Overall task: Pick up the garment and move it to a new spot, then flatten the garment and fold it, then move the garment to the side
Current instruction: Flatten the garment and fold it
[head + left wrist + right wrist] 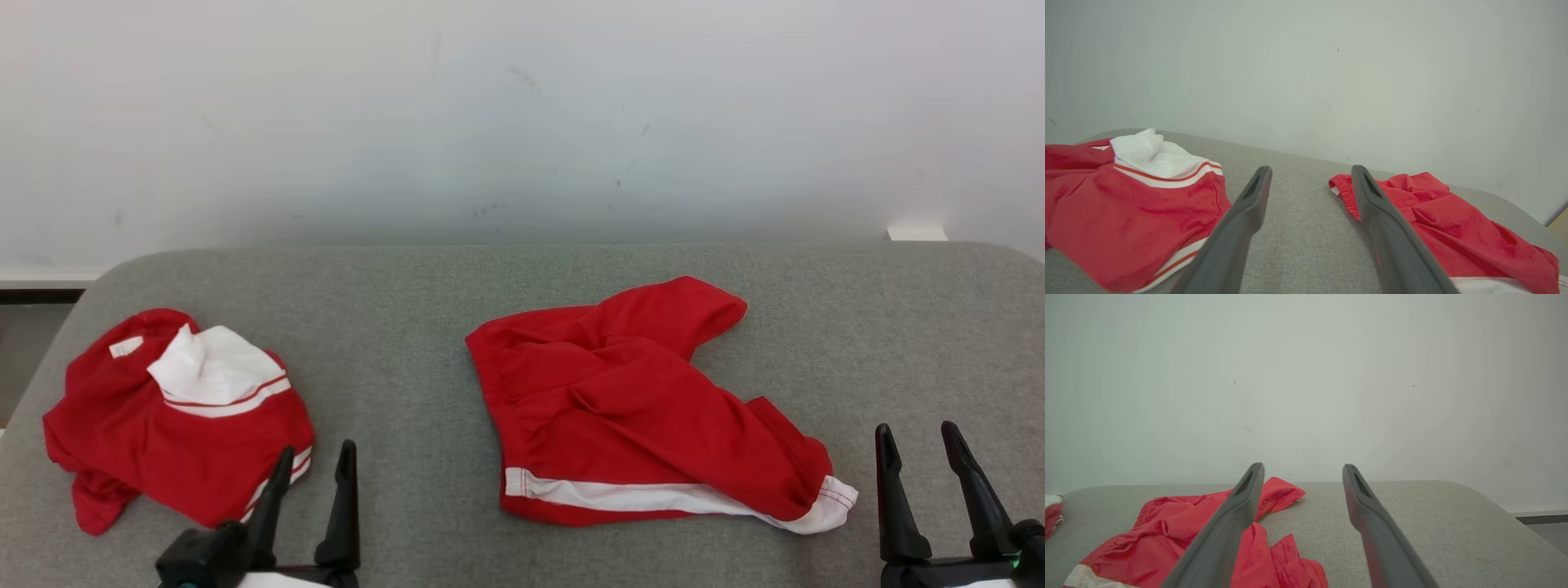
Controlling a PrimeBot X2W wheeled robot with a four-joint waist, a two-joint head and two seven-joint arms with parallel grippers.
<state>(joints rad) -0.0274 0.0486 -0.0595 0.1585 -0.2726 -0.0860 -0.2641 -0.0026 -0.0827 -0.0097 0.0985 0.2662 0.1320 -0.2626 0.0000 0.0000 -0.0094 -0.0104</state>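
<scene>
Both sets of fingers are spread wide apart and holding nothing. The left fingers [343, 506] sit at the near edge of the tabletop [408, 327]. From the head camera, one tip lines up with the striped hem of the second red-and-white garment [163, 441]. It's not brushing the cloth, just hovering above the table. In the left wrist view those fingers [1241, 228] frame a bare strip of grey fabric between the two pieces of clothing. The right fingers [894, 498] are over at the near right, close to the white-trimmed corner of the red garment [620, 408] but apart from it.

That red garment is lying crumpled roughly mid-tabletop, a bit right of centre, with a white stripe along its near edge and an elastic-looking gathered edge on its left side [1345, 196]. The second one is bunched up well apart at the left end, with a white panel and a little label showing on top.

The tabletop itself is covered in grey woven fabric with rounded corners. Behind it is a plain pale wall [522, 122] with a few scuffs. There's a dark strip low along the wall's base on the left [41, 294].
</scene>
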